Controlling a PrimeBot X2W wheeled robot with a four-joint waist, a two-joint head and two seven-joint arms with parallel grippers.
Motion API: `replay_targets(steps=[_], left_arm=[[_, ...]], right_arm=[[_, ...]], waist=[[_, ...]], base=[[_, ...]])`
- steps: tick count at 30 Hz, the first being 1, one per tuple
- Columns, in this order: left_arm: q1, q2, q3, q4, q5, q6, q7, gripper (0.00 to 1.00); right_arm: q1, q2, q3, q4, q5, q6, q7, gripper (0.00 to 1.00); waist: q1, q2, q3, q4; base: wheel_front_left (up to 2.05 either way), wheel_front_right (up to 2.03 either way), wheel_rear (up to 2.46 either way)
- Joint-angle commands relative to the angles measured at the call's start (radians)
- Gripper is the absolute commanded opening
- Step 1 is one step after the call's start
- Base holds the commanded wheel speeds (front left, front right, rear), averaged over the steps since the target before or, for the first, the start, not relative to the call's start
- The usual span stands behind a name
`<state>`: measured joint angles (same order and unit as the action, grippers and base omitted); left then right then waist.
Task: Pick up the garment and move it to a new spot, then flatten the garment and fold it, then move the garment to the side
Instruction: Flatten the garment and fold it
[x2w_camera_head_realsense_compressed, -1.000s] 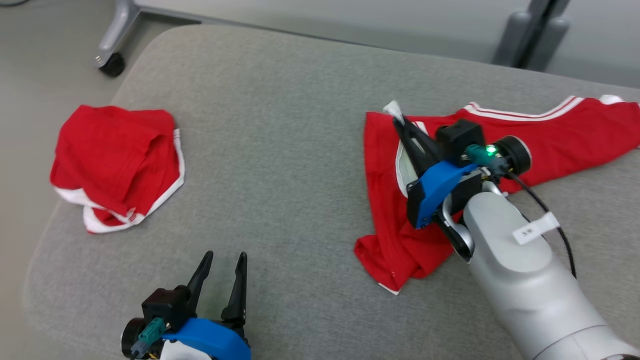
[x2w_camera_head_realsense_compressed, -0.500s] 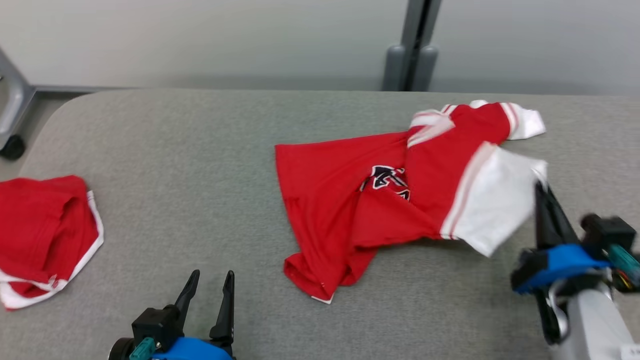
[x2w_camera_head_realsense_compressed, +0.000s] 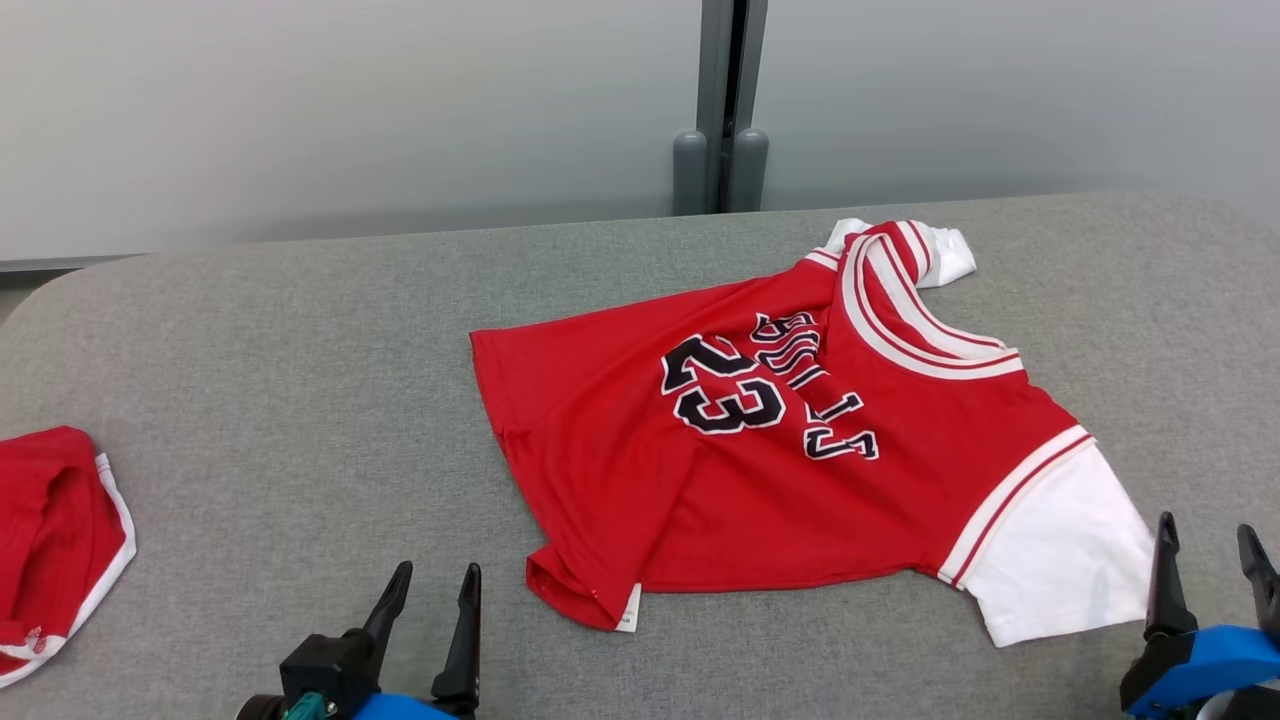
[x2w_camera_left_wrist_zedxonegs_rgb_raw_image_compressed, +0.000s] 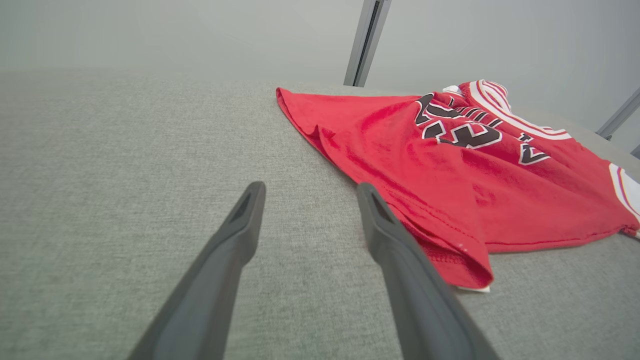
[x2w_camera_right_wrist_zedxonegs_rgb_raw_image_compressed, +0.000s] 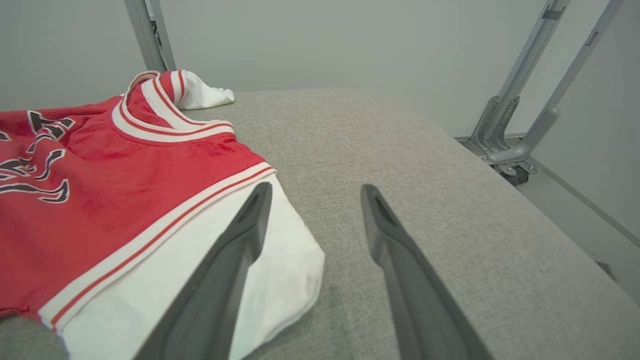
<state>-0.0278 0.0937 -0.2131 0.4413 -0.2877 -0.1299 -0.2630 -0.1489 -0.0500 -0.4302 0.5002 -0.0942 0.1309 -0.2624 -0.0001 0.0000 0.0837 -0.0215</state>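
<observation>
The garment (x2w_camera_head_realsense_compressed: 760, 470) is a red jersey with white sleeves, a striped white collar and a black "23". It lies spread on the grey padded table (x2w_camera_head_realsense_compressed: 300, 400), lower hem bunched at the near left corner. The same garment (x2w_camera_left_wrist_zedxonegs_rgb_raw_image_compressed: 450, 165) fills the right half of the left wrist view, and the garment (x2w_camera_right_wrist_zedxonegs_rgb_raw_image_compressed: 100, 200) lies at the left of the right wrist view. My right gripper (x2w_camera_head_realsense_compressed: 1205, 545) stands open just right of the white near sleeve, holding nothing. My left gripper (x2w_camera_head_realsense_compressed: 435, 590) is open near the table's front, left of the hem.
Another red garment with white trim (x2w_camera_head_realsense_compressed: 50, 540) lies crumpled at the table's left edge. A grey post (x2w_camera_head_realsense_compressed: 722, 120) rises behind the table against the pale wall. A wheeled metal frame (x2w_camera_right_wrist_zedxonegs_rgb_raw_image_compressed: 520, 125) stands beyond the table's right edge.
My right gripper has let go of the white sleeve and opened, and the jersey now lies spread face up. The camera has swung right, shifting the whole scene leftward.
</observation>
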Motion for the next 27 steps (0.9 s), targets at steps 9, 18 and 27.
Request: replay_targets(steps=[9,18,27], left_arm=[[-0.062,0.016,-0.12,0.024,-0.065,-0.001,-0.003,1.0],[-0.167,0.081,-0.38,0.081,-0.267,-0.001,-0.003,1.0],[-0.249,0.128,-0.41,0.138,-0.355,-0.001,-0.003,1.0]], right_arm=[[-0.012,-0.002,0.138,-0.051,0.076,0.0,-0.003,1.0],[-0.031,-0.002,0.24,-0.053,0.101,0.0,-0.003,1.0],[-0.034,-0.002,0.273,-0.044,0.106,0.0,-0.003,1.0]], waist=[[0.0001,0.0,0.025,-0.021],[0.0001,0.0,0.065,-0.033],[0.0001,0.0,0.088,-0.056]], base=[[0.0,0.0,0.0],[0.0,0.0,0.0],[0.0,0.0,0.0]])
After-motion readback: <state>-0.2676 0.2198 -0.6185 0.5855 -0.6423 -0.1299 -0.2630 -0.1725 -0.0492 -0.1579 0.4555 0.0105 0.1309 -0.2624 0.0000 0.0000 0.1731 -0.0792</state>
